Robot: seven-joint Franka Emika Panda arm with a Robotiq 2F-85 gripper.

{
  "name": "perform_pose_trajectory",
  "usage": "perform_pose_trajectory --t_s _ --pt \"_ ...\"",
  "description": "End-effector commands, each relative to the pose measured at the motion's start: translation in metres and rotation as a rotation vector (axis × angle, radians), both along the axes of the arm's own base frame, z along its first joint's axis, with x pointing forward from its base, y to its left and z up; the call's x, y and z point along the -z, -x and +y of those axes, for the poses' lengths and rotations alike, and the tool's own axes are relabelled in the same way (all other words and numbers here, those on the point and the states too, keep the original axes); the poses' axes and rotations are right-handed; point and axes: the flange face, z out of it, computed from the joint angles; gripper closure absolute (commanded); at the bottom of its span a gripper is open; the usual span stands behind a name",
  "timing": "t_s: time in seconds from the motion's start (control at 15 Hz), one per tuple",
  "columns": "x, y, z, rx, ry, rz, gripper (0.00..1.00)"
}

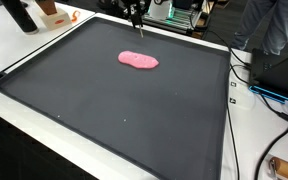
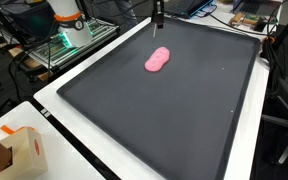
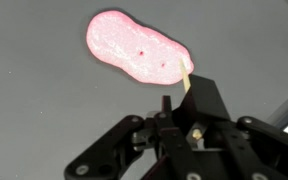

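A piece of pink dough lies flat on a large dark tray (image 1: 84,110) (image 2: 184,120), toward its far part. In the wrist view a short wooden stick (image 3: 187,76) points from my fingers toward the dough. My gripper (image 1: 138,26) (image 2: 158,20) hangs above the tray, just past the dough's far end and not touching it. From the wrist, the gripper (image 3: 180,96) has a thin wooden stick held between its fingers.
The tray has a raised black rim and rests on a white table (image 1: 19,50). A cardboard box (image 2: 19,152) sits at one corner. The robot base (image 2: 68,20) and equipment stand behind the tray. Cables (image 1: 269,95) run along one side.
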Motion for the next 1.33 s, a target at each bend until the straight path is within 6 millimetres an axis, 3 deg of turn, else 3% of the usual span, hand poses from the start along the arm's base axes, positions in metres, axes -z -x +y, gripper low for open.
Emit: perform_pose_trajectory --t_s 0.0,0.07,0.73,0.8,1.0,1.27 --pt "-0.002 0.001 0.003 -0.005 0.017 -0.008 0.94" --pt "-0.003 0.001 0.005 -0.008 0.02 -0.011 0.75" --pt "-0.003 -0.001 0.005 -0.005 0.019 -0.014 0.75" --pt "-0.003 -0.001 0.005 -0.005 0.019 -0.014 0.94" --pt "0.004 0.004 0.033 -0.049 0.141 -0.023 0.94" --pt "0.014 0.016 0.093 -0.131 0.315 -0.056 0.94"
